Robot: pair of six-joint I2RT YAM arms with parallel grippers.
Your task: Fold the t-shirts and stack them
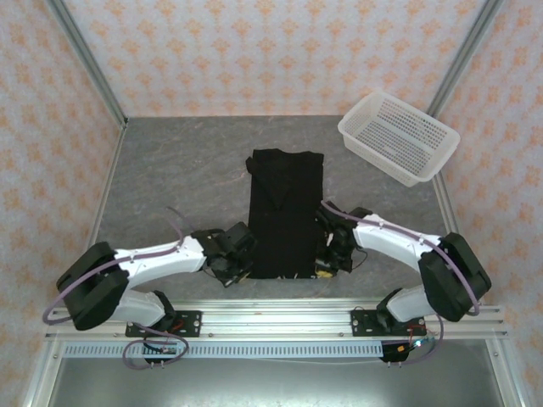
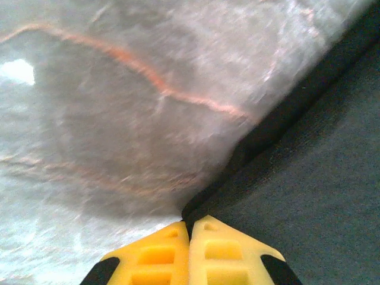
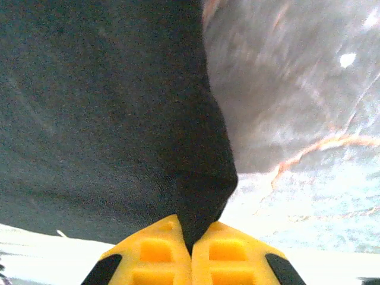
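Observation:
A black t-shirt [image 1: 286,212] lies folded into a long narrow strip in the middle of the grey table, plain black side up. My left gripper [image 1: 241,268] sits at the strip's near left corner, its yellow fingers [image 2: 155,255] shut on the t-shirt's hem [image 2: 208,202]. At the near right corner my right gripper [image 1: 327,264] is shut on the t-shirt's edge [image 3: 205,202], black cloth pinched between its yellow fingers [image 3: 234,258].
A white perforated plastic basket [image 1: 399,137] stands at the back right corner. Patterned walls and metal posts enclose the table. A metal rail [image 1: 271,320] with the arm bases runs along the near edge.

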